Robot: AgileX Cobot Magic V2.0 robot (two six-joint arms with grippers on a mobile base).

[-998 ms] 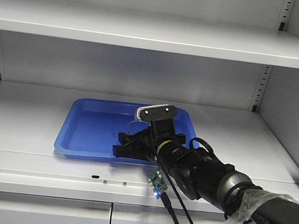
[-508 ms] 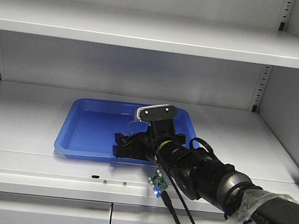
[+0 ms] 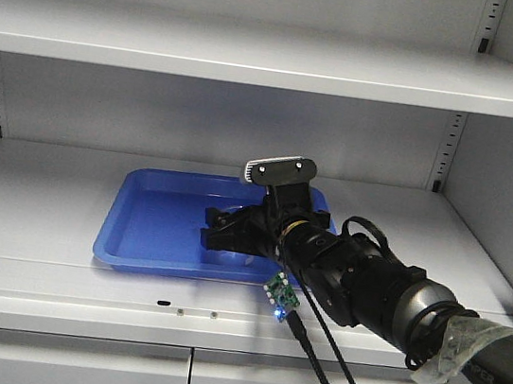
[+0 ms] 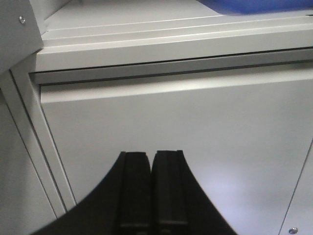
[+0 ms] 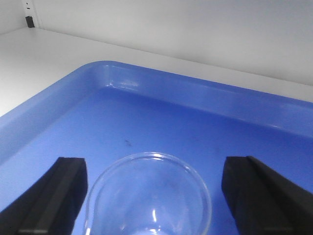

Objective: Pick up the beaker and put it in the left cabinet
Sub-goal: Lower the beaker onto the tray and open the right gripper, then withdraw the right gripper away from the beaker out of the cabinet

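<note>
The beaker point(image 5: 149, 196) is showing as a small clear glass cylinder with a thin round rim, sitting low in the centre of the right wrist view; its glass is catching pale highlights and the blue beneath is showing through it. It is standing upright inside the blue tray point(image 5: 58, 117), between the two black fingers point(image 5: 54, 196) of the right gripper point(image 5: 156, 196), whose jaws are standing wide apart with a gap on each side of the glass, touching nothing. In the front view the same gripper point(image 3: 227, 231) is reaching over the tray point(image 3: 151, 225) at mid-frame, and the beaker is mostly hidden there behind the black fingers.

The tray is resting on the middle shelf of the left cabinet point(image 3: 37, 190), a pale grey metal unit with slotted uprights at the back corners and lower doors along the bottom of the frame.

The left gripper point(image 4: 151, 196) is appearing at the bottom centre of its wrist view, jaws pressed together and holding nothing, facing a plain grey lower door point(image 4: 195, 137).

No brand name or label is legible; faint lettering on the arm at the lower right of the front view is too small to read.
</note>
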